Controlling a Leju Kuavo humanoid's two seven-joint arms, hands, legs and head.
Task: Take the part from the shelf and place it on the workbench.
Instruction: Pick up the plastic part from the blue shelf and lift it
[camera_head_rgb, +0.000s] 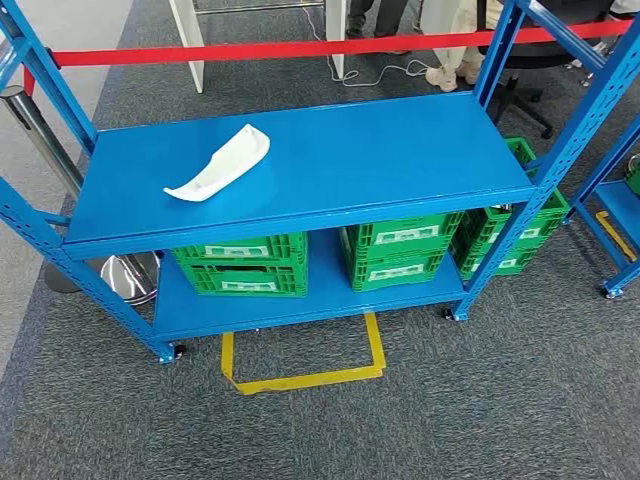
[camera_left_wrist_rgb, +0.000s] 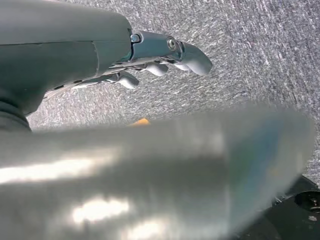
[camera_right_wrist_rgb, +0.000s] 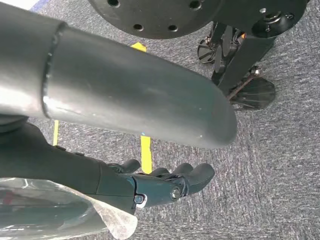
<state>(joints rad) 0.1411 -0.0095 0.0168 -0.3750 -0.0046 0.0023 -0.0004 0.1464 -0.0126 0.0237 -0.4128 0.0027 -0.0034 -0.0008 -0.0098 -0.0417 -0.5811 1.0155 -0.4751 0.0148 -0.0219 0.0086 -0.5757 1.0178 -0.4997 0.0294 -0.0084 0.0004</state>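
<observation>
— What does the part (camera_head_rgb: 220, 165) look like to you?
— You're looking at smooth white plastic with a faint sheen. It lies on the shelf (camera_head_rgb: 362, 150), which is blue painted metal, smooth and slightly glossy.
— And underneath?
— Green plastic crates (camera_head_rgb: 245, 264) with ribbed, latticed walls, matt. The floor (camera_head_rgb: 468, 400) is rough grey carpet, with glossy yellow tape (camera_head_rgb: 306, 380) stuck on it.
— The hands?
— Your left hand (camera_left_wrist_rgb: 166, 52) shows smooth grey casing, probably plastic, though the blur makes it hard to judge; a metal screw sits at one joint. The right hand (camera_right_wrist_rgb: 166, 182) is darker and matt, with a crinkled clear film (camera_right_wrist_rgb: 56, 212) beside its wrist.
</observation>
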